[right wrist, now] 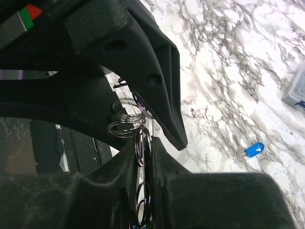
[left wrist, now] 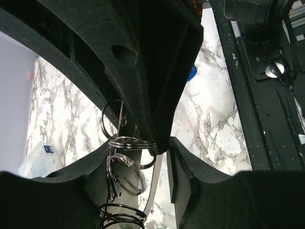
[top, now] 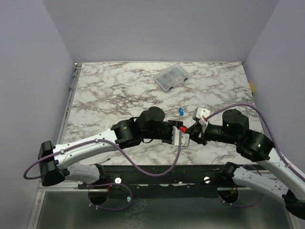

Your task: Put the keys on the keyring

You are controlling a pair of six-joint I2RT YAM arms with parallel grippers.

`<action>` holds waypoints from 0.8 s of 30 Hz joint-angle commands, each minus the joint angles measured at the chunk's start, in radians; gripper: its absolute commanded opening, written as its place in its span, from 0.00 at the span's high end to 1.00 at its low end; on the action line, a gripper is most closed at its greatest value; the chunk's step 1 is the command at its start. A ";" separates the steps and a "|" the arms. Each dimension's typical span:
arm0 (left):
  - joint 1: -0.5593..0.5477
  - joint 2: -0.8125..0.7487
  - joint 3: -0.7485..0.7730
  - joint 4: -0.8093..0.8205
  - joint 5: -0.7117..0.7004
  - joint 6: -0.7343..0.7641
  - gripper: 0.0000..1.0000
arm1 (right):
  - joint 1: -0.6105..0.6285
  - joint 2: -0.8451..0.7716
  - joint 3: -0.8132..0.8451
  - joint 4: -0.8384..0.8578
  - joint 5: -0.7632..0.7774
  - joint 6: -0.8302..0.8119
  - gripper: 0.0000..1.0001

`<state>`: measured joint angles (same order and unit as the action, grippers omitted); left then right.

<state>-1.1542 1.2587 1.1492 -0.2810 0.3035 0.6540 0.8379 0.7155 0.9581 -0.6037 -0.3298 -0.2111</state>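
Observation:
The keyring [right wrist: 125, 129], a string of linked silvery metal rings, hangs between both grippers high above the table's near edge. My right gripper [right wrist: 144, 145] is shut on one ring of it. In the left wrist view the rings [left wrist: 129, 142] lie against the left finger [left wrist: 81, 176] of my left gripper [left wrist: 147, 157], whose jaws stand apart with marble showing between them. From overhead the left gripper [top: 182, 137] and right gripper [top: 195, 133] meet tip to tip. One blue-headed key [top: 181, 112] lies on the table just beyond them, also visible as a blue key [right wrist: 255, 149] in the right wrist view.
A clear plastic compartment box [top: 170, 77] sits at the back of the marble table [top: 109, 95], well behind the grippers. The black mounting rail [top: 157, 174] runs along the near edge. Grey walls close in the left, right and far sides.

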 commanded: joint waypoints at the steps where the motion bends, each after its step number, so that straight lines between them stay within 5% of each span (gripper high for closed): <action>1: -0.002 -0.113 -0.054 0.110 0.009 0.014 0.71 | -0.002 -0.024 -0.003 -0.024 0.022 -0.008 1.00; 8: -0.001 -0.214 -0.137 0.197 0.041 0.003 0.87 | -0.002 -0.065 -0.051 0.004 0.023 -0.034 0.99; 13: -0.001 -0.243 -0.156 0.225 0.046 -0.016 0.78 | -0.002 -0.070 -0.072 0.017 0.021 -0.054 0.99; 16: 0.000 -0.254 -0.167 0.231 0.024 -0.010 1.00 | -0.002 -0.080 -0.090 0.025 0.014 -0.067 0.99; 19: 0.002 -0.265 -0.194 0.242 -0.026 -0.009 1.00 | -0.002 -0.105 -0.109 0.033 0.011 -0.089 0.99; 20: 0.004 -0.268 -0.203 0.244 -0.035 -0.008 0.94 | -0.002 -0.117 -0.115 0.036 0.004 -0.100 0.99; 22: 0.005 -0.276 -0.216 0.247 -0.037 -0.009 0.60 | -0.002 -0.134 -0.126 0.044 -0.008 -0.114 0.99; 24: 0.006 -0.281 -0.221 0.246 -0.023 -0.017 0.38 | -0.002 -0.139 -0.126 0.048 -0.015 -0.121 0.99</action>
<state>-1.1656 1.0882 0.9401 -0.0448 0.2977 0.6247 0.8581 0.6357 0.8513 -0.4107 -0.3981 -0.2943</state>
